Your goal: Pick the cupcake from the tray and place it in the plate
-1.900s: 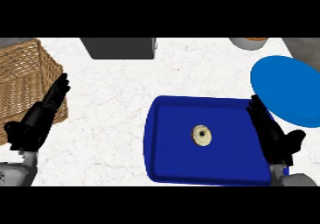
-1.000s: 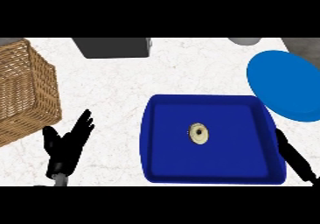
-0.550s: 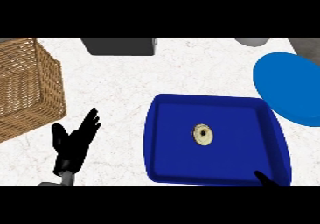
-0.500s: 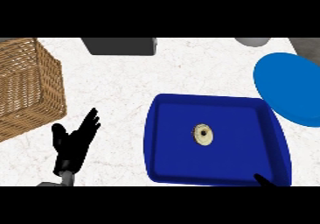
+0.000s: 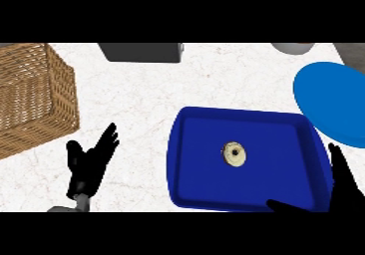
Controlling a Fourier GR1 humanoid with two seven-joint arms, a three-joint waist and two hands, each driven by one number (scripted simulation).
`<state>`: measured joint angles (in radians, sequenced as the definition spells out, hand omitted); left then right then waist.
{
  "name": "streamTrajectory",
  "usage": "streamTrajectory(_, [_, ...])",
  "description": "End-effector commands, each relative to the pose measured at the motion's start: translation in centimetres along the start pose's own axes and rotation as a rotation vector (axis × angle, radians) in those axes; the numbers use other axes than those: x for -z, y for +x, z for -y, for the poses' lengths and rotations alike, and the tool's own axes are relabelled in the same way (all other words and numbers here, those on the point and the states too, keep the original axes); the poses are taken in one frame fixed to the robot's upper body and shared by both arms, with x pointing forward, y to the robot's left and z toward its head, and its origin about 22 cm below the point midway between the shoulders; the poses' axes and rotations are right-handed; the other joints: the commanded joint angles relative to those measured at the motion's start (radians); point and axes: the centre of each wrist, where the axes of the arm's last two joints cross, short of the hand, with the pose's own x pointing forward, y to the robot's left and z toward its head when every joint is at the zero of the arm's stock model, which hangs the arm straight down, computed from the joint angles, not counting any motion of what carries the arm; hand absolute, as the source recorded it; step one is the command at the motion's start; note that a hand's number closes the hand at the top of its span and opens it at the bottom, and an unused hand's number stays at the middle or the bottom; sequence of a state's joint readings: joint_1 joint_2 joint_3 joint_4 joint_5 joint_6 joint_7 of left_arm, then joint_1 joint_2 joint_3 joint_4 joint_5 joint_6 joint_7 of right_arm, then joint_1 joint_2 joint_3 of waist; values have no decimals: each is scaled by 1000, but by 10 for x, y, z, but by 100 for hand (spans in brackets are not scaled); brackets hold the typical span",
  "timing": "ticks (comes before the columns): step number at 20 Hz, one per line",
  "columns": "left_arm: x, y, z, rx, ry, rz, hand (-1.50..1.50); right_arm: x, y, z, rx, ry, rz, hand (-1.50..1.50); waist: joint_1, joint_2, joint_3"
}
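Cupcake [image 5: 234, 154] mid-tray [image 5: 193, 189], up-left of our right hand [image 5: 346, 191] at lower right: nearer, open, empty. Left hand [image 5: 90, 162] lower left, open, empty, resting. Plate [image 5: 329, 102] upper right.

The right hand [image 5: 346, 191] is cut off by the lower and right edges, so only the thumb and part of the fingers show, over the tray's [image 5: 193, 149] near right corner. The plate [image 5: 334, 102] runs off the right edge. The basket [image 5: 27, 94] is cut by the left edge. A dark grey box [image 5: 140, 52] and a grey round thing [image 5: 292, 47] are clipped at the top; what they are cannot be told. The cupcake [image 5: 234, 154] is too small to show detail.
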<state>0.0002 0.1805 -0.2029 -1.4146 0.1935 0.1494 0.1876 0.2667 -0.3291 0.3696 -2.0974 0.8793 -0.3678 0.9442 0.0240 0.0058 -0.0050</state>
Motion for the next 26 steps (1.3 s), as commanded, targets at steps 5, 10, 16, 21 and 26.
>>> streamTrajectory(5, [1, 0, -19, 2, 17, 2, 0, 6, 83, -34, -119, 29, -109, -150, -10, -5, 4])
streamTrajectory(10, [7, 7, -10, -14, 5, -14, 0, -1, 86, -86, -120, 128, -131, -150, -15, -4, 5])
streamTrajectory(16, [-9, -11, -15, -27, 29, -6, 0, 23, 88, -90, -92, 154, -140, -150, -18, -6, 5])
streamTrajectory(21, [-3, 5, -10, -16, 31, 0, 0, 0, 91, -100, -152, 145, -154, -150, -21, -7, 5])
streamTrajectory(26, [-3, -9, -14, -12, 14, -15, 0, 24, 89, -108, -213, 128, -218, -150, -20, -6, 5])
